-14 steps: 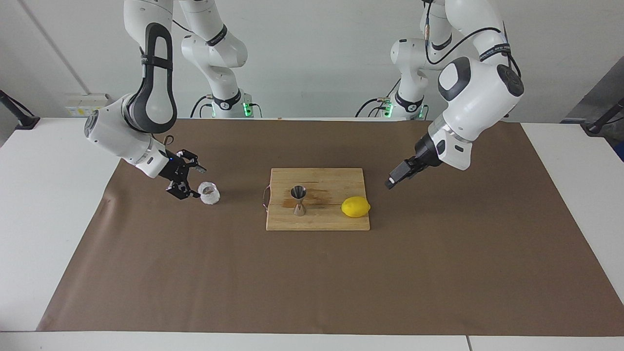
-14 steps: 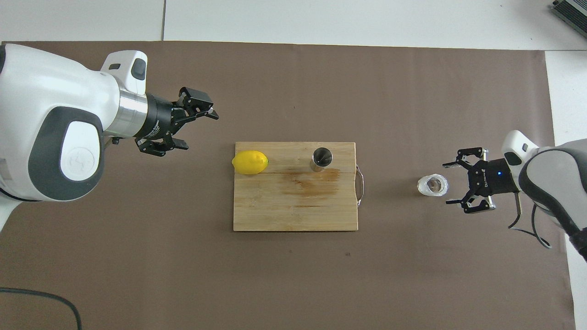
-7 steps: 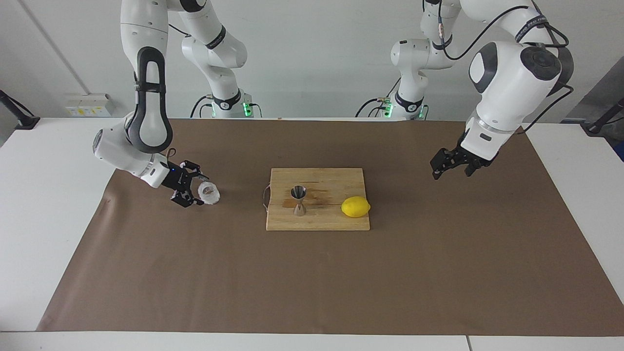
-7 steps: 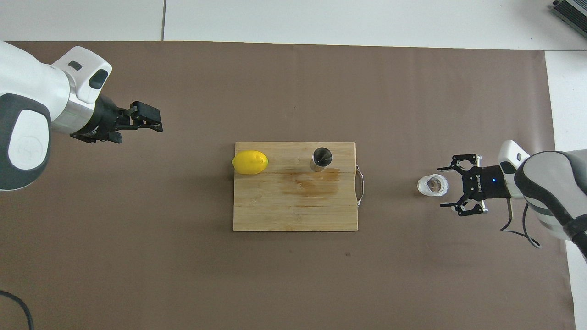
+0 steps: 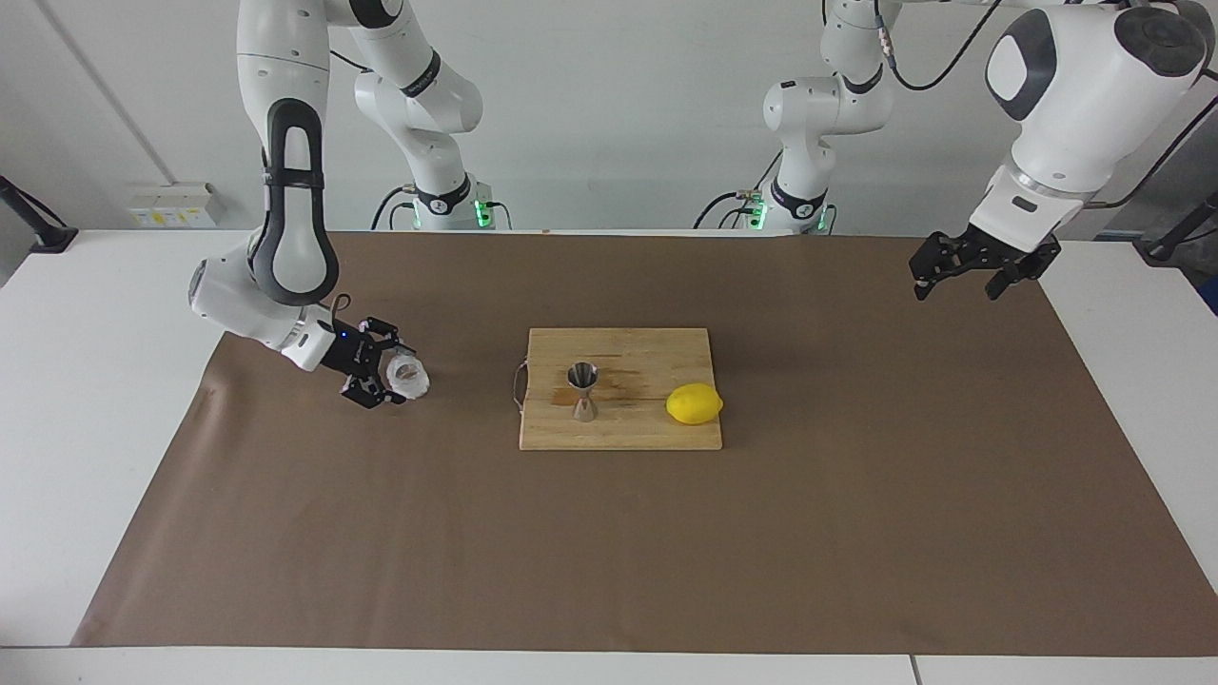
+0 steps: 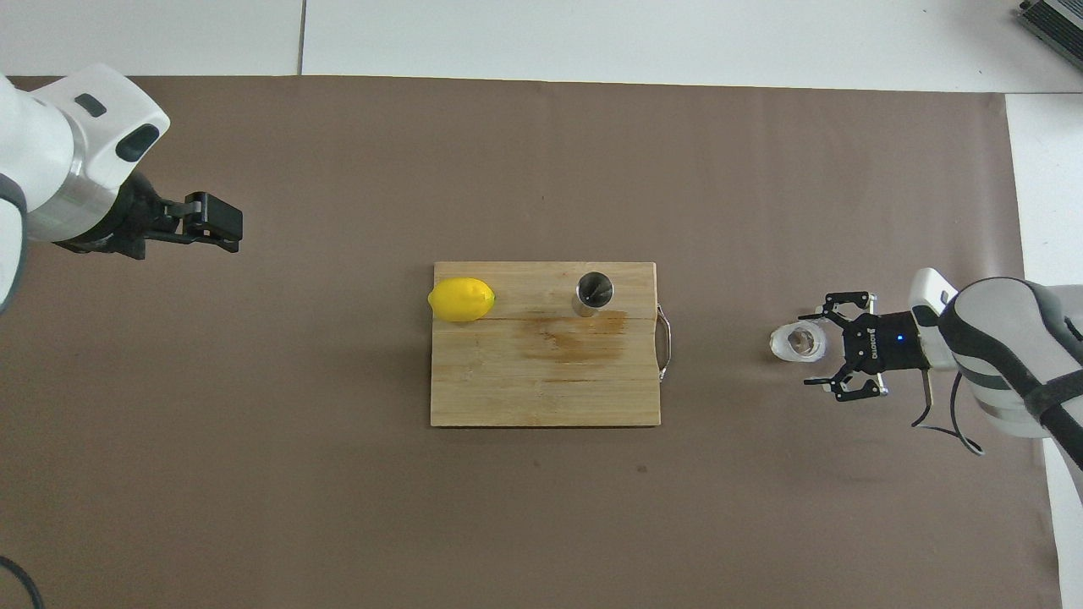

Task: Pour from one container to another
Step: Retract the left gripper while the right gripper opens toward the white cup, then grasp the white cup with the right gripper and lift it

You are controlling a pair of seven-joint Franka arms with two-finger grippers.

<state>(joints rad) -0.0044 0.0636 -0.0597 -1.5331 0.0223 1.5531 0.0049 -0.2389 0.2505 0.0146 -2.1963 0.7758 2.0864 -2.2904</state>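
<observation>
The clear textured glass cup (image 5: pixel 409 377) (image 6: pixel 797 341) stands on the brown mat toward the right arm's end. My right gripper (image 5: pixel 388 371) (image 6: pixel 814 347) is open and low at the cup, one finger on each side of its outer edge; I cannot tell whether they touch it. The steel hourglass jigger (image 5: pixel 582 390) (image 6: pixel 595 292) stands upright on the wooden cutting board (image 5: pixel 647 433) (image 6: pixel 541 389). My left gripper (image 5: pixel 966 276) (image 6: pixel 224 227) is open and empty, raised over the mat at the left arm's end.
A yellow lemon (image 5: pixel 694 403) (image 6: pixel 461 299) lies on the board beside the jigger, toward the left arm's end. The board has a metal handle (image 6: pixel 667 342) on the edge facing the cup. The brown mat (image 5: pixel 609 552) covers the table's middle.
My left gripper has risen and drawn back from beside the board to its own end of the table. My right gripper has lowered and closed in on the glass cup.
</observation>
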